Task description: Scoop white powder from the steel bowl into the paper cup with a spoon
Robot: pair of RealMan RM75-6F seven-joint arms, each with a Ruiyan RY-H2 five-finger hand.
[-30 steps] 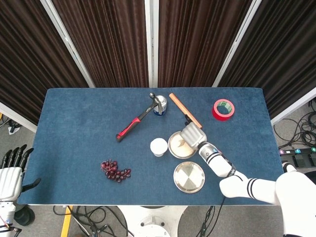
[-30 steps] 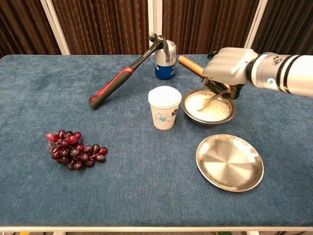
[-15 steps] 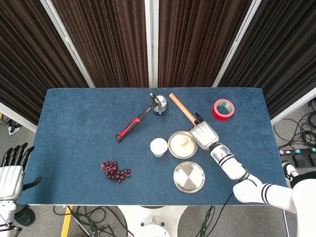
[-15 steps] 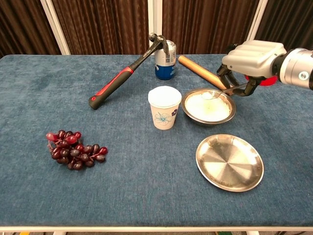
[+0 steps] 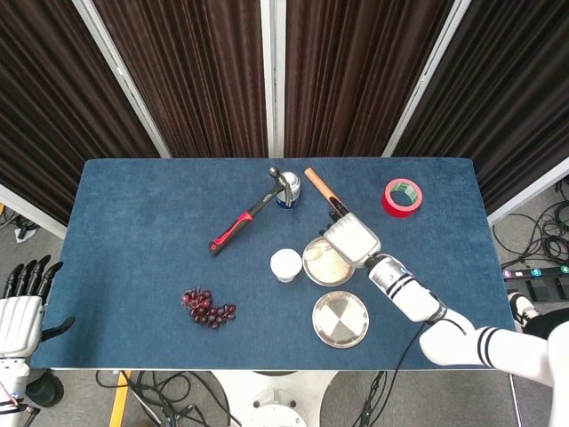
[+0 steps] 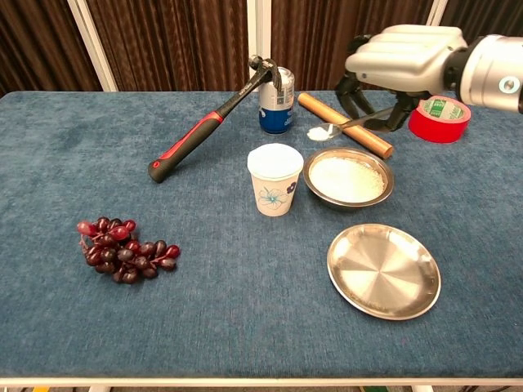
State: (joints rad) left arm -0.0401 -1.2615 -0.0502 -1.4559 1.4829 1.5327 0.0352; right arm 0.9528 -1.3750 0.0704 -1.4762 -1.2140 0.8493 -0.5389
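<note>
1. Your spoon (image 6: 343, 126) is in the air above the far rim of the steel bowl (image 6: 348, 180), roughly level, with a small heap of white powder (image 6: 317, 133) in its scoop.
2. Your right hand (image 6: 400, 59) pinches the spoon's handle from above, fingers curled down around it; in the head view the same hand (image 5: 351, 240) covers the far right part of the bowl.
3. The bowl sits on the blue worktop (image 6: 245, 310), holding white powder, just right of the paper cup (image 6: 274, 179), which stands upright.
4. Beside the bowl on the near side lies an empty steel plate (image 6: 383, 270).
5. Behind the bowl, a wooden rolling pin (image 6: 327, 113) lies at a slant, and a blue can (image 6: 276, 100) stands with a red-handled hammer (image 6: 200, 131) leaning against it.
6. A roll of red tape (image 6: 440, 119) lies at far right; a bunch of grapes (image 6: 122, 250) lies at near left.
7. Your left hand (image 5: 21, 304) hangs off the worktop's left edge, fingers spread, holding nothing.
</note>
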